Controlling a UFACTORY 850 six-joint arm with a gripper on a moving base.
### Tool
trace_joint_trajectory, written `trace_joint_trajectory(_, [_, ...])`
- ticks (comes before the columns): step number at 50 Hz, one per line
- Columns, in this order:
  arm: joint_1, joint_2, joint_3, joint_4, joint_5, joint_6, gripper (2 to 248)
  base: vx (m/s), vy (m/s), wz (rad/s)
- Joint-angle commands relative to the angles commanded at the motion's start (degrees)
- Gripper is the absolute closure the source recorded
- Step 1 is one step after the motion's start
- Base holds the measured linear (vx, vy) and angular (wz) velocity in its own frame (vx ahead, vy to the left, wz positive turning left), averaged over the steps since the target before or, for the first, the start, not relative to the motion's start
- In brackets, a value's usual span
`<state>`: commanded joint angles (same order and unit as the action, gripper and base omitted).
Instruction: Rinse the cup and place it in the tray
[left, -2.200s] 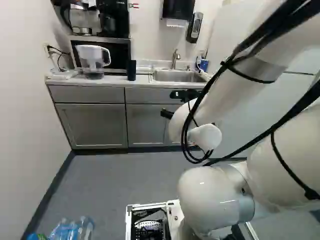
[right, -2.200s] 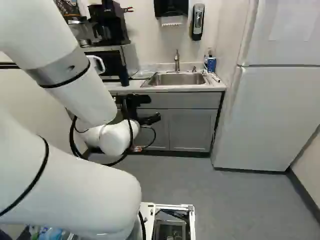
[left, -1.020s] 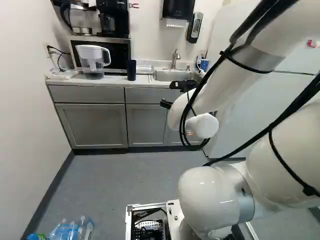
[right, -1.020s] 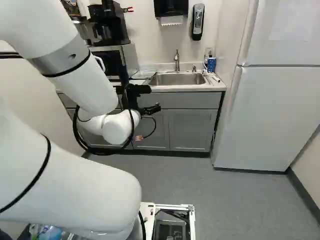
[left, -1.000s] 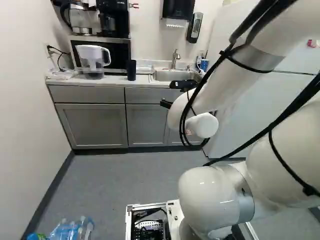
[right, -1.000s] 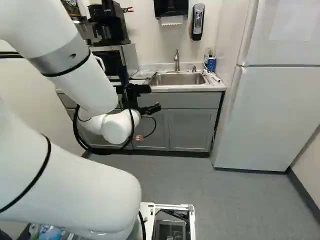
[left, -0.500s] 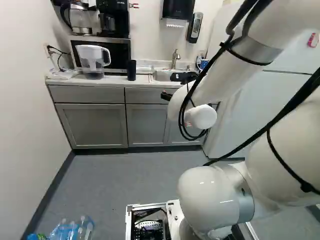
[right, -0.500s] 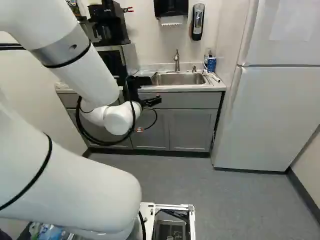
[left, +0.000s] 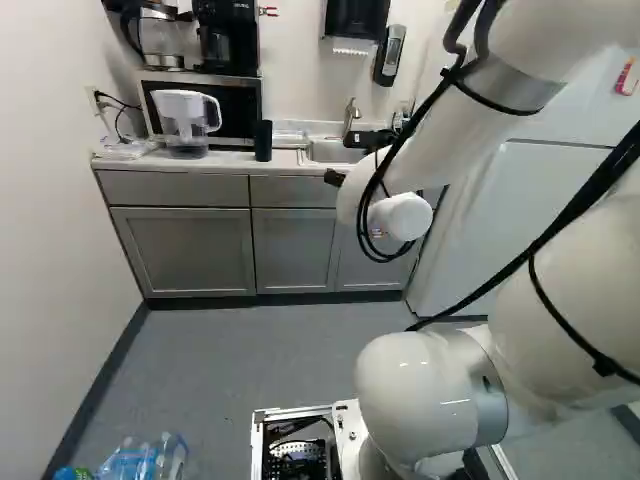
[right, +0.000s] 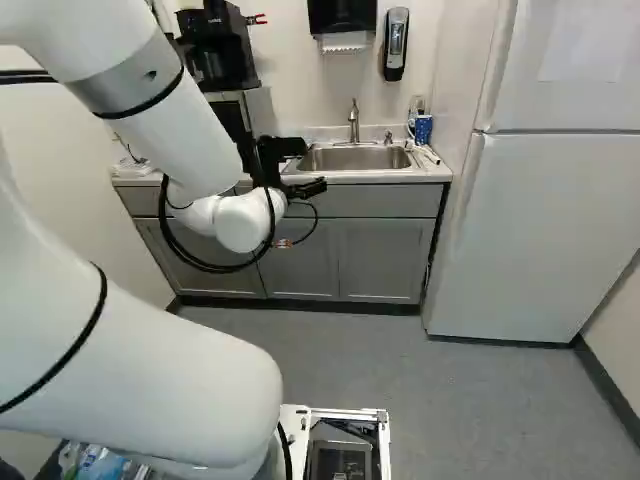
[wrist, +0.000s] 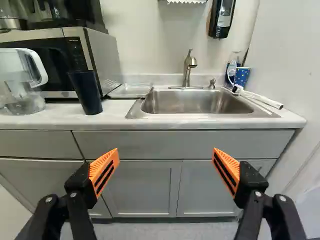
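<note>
Cup (wrist: 86, 95) stands on bench (wrist: 55, 120), gripper (wrist: 165, 151) is spread w/ nothing inside; prob. all steps are left: grasp, rinse at sink (wrist: 195, 102), put in tray (wrist: 131, 90).

Arm (left: 407, 214) raised against its foot joint. Gripper (right: 312, 187), in the right base view: earlier well below the sink (right: 355, 158), over the cabinet doors; now just under the sink's near rim. Black wrist bracket (left: 370, 138), in the left base view: earlier below the sink, now overlaps and partly hides it. Looped cables (left: 378, 257) hang nearer the sink's level than before.
</note>
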<state>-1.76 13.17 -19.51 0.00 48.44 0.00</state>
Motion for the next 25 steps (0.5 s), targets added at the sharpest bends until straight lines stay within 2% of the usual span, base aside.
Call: trace_joint_trajectory(25, [-0.98, -1.19, -4.37, 0.0, -2.21, 0.0, 3, 0.0, 0.0, 0.0])
